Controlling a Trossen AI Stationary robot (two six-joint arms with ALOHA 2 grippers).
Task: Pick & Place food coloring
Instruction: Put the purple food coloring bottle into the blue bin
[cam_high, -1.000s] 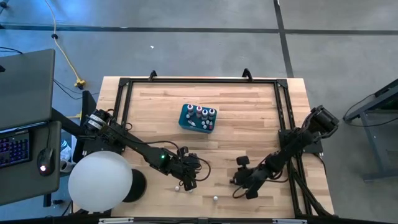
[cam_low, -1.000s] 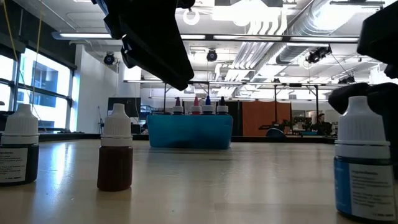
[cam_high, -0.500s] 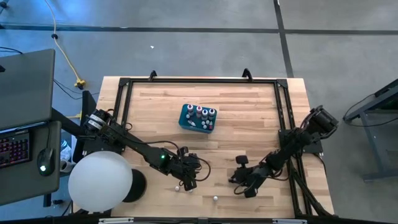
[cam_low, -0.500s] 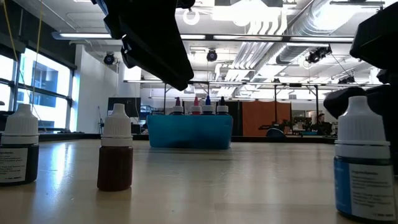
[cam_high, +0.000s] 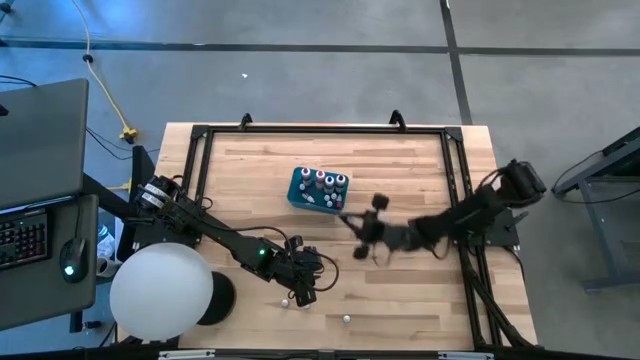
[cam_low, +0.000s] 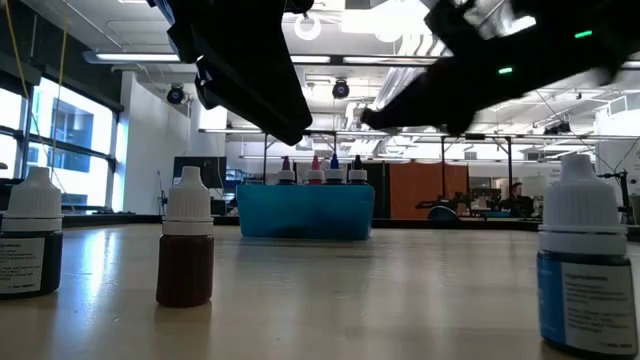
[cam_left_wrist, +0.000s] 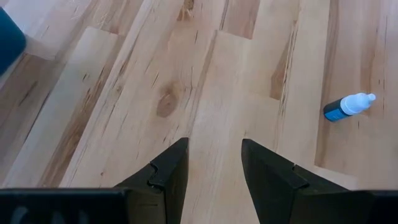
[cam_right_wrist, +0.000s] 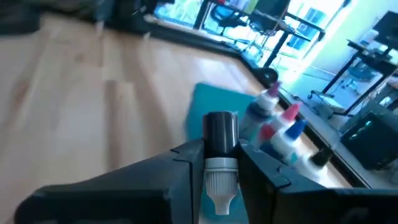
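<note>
**Right arm carrying a bottle toward the teal box**

The bottle you are moving sits clamped between the right gripper's fingers, dark body forward and white cap back toward the wrist, so its long axis runs along the fingers. In the high view the right gripper hangs above the table just beside the teal box, on the box's right-hand, near corner; the box lies ahead of the fingers and slightly to one side. Bottles already stand upright in the box, their white caps filling most of the right half, so you will probably need to find a free slot and turn the bottle upright before letting go. The standing caps lie directly in the approach line and could be knocked.

Three loose bottles remain on the table. All three show in the high view near the front edge: two just beside the left gripper, another farther right. In the low view a brown one stands between a dark one at the left edge and a blue one at the right.

The left gripper hovers low over bare wood, its fingers apart and holding nothing. A blue bottle stands upright ahead of it. The left arm is the nearer one to those loose bottles.
</note>
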